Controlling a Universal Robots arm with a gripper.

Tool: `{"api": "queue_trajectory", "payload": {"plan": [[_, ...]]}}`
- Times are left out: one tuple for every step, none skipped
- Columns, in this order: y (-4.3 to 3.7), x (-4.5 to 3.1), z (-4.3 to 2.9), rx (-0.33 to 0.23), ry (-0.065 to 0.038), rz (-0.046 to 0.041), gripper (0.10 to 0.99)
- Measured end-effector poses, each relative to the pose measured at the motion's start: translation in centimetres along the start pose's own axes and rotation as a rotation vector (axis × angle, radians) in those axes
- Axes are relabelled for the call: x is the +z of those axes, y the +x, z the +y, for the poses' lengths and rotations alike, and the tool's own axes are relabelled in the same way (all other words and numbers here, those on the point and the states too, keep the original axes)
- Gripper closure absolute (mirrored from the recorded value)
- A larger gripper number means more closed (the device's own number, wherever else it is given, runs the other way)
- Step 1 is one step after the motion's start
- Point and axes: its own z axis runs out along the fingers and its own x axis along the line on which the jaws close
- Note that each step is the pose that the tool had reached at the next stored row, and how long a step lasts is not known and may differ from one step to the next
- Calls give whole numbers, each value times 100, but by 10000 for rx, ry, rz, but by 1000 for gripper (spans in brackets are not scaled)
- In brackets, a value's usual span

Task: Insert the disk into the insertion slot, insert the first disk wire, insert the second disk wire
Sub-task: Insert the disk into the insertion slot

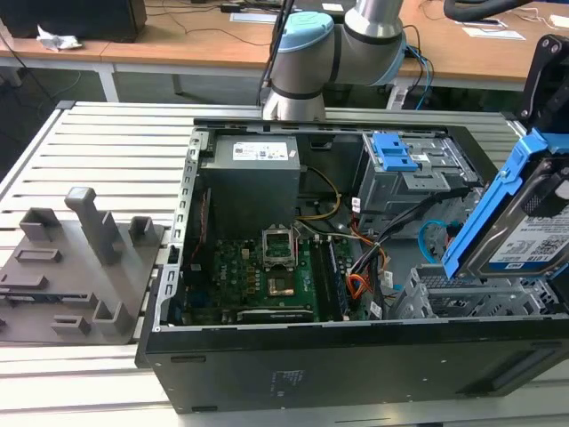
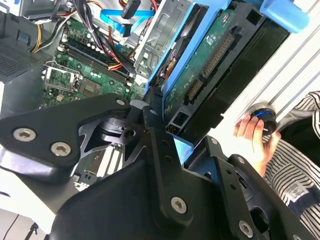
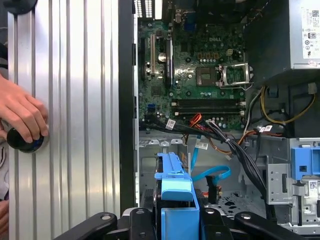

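Disk [image 1: 533, 229] tilted, clamped in gripper [image 3: 178, 222]; lower edge near insertion slot [image 1: 462, 298] rim, bay open.

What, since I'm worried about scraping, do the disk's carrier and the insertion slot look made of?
The disk sits in a bright blue, smooth, moulded-looking carrier, likely plastic. The insertion slot has thin, silvery, perforated walls, probably bare sheet metal.

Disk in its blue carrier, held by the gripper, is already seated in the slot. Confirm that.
Wrong on one point: the disk in its blue carrier is held by the gripper, but it is not seated. The exterior view shows it tilted above the slot.
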Motion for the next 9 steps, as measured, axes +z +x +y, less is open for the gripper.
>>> {"api": "queue_trajectory", "payload": {"plan": [[0, 12, 0, 1, 0, -1, 722], [0, 27, -1, 0, 0, -1, 722], [0, 33, -1, 0, 0, 0, 722], [0, 37, -1, 0, 0, 0, 722], [0, 44, -2, 0, 0, 0, 722], [0, 48, -2, 0, 0, 0, 722], [0, 56, -2, 0, 0, 0, 722], [0, 64, -3, 0, 0, 0, 722], [0, 80, -3, 1, 0, 0, 722]]}}
